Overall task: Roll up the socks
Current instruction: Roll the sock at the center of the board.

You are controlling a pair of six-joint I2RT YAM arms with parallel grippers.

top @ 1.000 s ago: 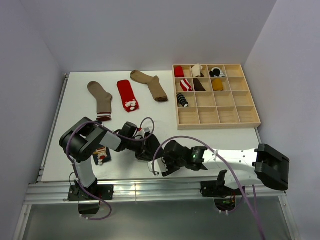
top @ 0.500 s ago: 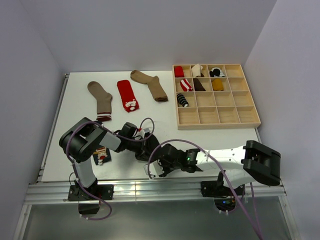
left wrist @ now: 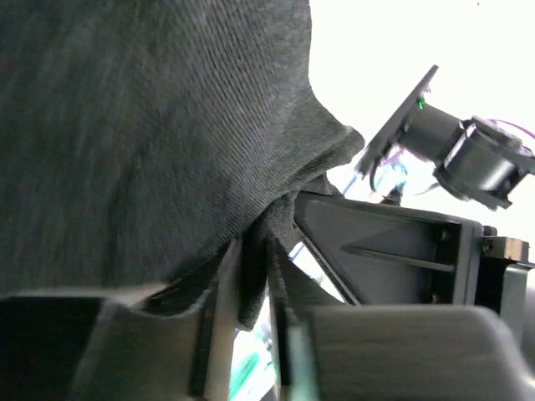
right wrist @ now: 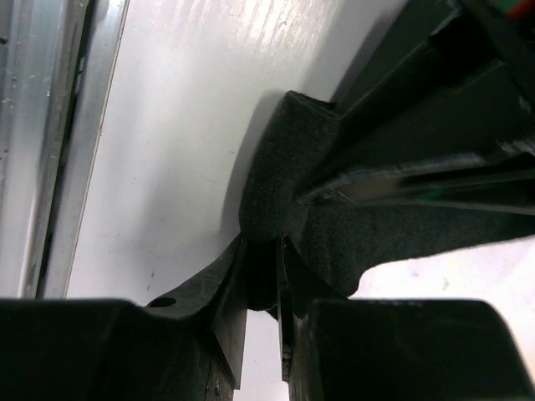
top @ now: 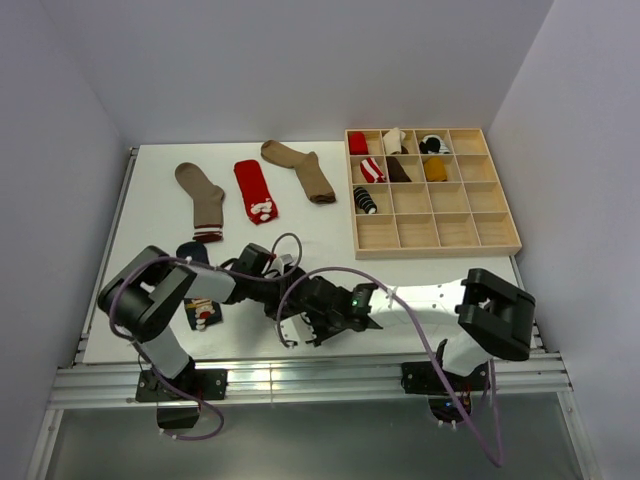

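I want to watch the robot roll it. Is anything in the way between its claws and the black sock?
Nothing visible is in the way. The right gripper has the black sock pinched between its fingers, and the left gripper is letting go of it.

White table (top: 330,225) between plain pale walls (top: 300,60).
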